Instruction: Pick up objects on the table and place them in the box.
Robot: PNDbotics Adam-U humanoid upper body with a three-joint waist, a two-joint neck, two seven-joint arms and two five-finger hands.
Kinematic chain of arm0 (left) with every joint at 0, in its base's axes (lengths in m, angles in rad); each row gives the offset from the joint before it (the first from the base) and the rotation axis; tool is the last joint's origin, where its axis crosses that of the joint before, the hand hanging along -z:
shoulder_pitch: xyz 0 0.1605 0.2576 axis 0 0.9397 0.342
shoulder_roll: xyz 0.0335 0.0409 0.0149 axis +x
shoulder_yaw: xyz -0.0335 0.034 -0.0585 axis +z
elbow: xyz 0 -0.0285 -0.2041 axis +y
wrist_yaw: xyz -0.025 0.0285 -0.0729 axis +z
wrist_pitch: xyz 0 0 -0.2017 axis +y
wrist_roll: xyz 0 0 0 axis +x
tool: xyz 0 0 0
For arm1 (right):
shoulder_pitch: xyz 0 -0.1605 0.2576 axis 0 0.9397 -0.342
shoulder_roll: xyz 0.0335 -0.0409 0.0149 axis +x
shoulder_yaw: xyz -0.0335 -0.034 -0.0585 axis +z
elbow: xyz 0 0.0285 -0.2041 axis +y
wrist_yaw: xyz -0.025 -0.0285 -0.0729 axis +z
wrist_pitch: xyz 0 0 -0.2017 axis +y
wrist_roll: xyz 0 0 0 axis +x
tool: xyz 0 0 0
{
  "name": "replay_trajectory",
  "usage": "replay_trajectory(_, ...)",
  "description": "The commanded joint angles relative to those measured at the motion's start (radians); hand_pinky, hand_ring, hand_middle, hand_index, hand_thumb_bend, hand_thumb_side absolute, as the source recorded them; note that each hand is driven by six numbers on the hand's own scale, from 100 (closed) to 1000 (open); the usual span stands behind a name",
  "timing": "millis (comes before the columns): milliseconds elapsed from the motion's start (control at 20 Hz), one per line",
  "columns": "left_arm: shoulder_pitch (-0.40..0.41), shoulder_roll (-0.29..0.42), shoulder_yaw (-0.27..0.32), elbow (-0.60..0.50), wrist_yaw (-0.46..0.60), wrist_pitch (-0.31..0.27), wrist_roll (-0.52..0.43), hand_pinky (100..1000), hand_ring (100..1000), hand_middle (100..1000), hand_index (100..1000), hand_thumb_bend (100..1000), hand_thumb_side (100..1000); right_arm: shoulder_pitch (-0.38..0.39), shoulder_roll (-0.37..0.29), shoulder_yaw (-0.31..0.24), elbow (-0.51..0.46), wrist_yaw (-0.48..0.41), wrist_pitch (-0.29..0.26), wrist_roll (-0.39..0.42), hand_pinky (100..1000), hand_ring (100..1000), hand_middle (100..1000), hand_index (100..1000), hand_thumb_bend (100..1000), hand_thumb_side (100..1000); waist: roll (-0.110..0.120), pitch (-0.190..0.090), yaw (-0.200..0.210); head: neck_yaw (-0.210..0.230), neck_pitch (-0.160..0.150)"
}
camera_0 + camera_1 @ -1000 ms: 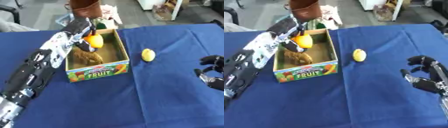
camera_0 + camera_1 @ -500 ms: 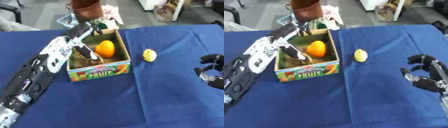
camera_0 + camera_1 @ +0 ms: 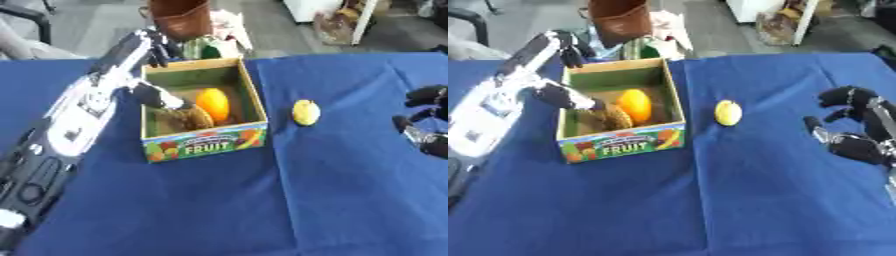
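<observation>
The orange [image 3: 213, 103] sits in the fruit box [image 3: 203, 142]. My left robot hand [image 3: 149, 44] hangs open above the box. My right robot hand [image 3: 852, 131], right of the box, looks curled and empty. Next I grab the lemon [image 3: 305, 112] beside the box.

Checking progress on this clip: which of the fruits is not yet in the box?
The small yellow fruit, alone on the blue cloth right of the box. The orange fruit and the brown one already lie inside it.

Two head views looking down
Both face the blue table [image 3: 332, 200] from above, sharing the box [image 3: 203, 142] and lemon [image 3: 728, 112]
</observation>
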Motion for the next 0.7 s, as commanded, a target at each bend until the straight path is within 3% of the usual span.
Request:
replay_trajectory(50, 0.038, 0.039, 0.047, -0.087, 0.090, 0.019, 0.049, 562, 536, 568, 681, 806, 117, -0.048, -0.055, 0.010, 0.018, 0.023, -0.008, 0.016, 577, 722, 702, 703, 348, 127, 0.000, -0.016, 0.012, -0.010, -0.007)
replay_trajectory(300, 0.127, 0.037, 0.085, -0.144, 0.152, 0.033, 0.087, 558, 531, 564, 679, 805, 115, -0.120, -0.062, 0.035, 0.089, 0.067, -0.021, 0.042, 584, 732, 712, 716, 388, 123, 0.003, -0.013, 0.038, -0.025, -0.010)
replay_trajectory(700, 0.199, 0.006, 0.118, -0.175, 0.183, 0.038, 0.106, 558, 531, 564, 681, 807, 125, -0.222, -0.023, 0.063, 0.251, 0.181, -0.062, 0.093, 598, 746, 732, 770, 497, 152, 0.006, -0.011, 0.069, -0.041, -0.009)
